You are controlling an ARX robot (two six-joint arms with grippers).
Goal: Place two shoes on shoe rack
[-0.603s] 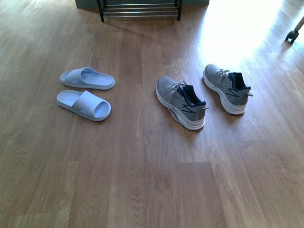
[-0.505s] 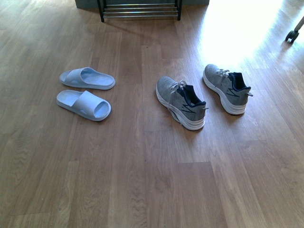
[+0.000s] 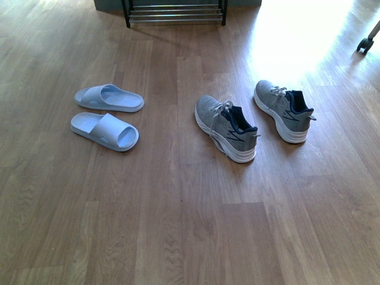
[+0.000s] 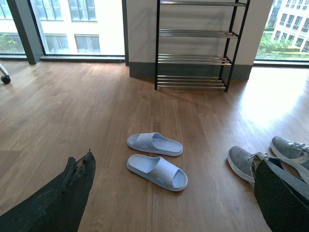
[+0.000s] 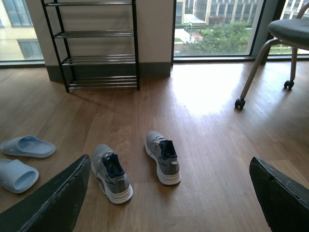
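Floorboards (image 3: 178,237) of pale brown wood fill the near ground. Neither arm reaches into the front view. From the wrist cameras, the left gripper (image 4: 171,164) and the right gripper (image 5: 169,162) each show as two dark fingers spread wide apart above the floor, with nothing between them.

Further out, right of centre, the two shoes stand upright on thick white soles, toes pointing toward the far wall. The nearer sneaker (image 3: 227,127) is on the left. The farther sneaker (image 3: 282,110) sits just beside it to the right, not touching, at the edge of a bright patch of sunlight. Well apart on the left lie two pale blue slippers (image 3: 105,130) (not part of the job).

Farthest off, against the wall, is the shoe rack (image 3: 175,12), black-framed with chrome rods; the wrist views show nothing on its shelves.

Neither shoe has been lifted, so the step in hand looks like reaching for a first sneaker. To do it well, I judge, the right gripper should come down over the open navy collar near the heel, one finger inside and one outside. It should keep clear of the loose laces and close firmly, since the knit upper will likely give under the squeeze.
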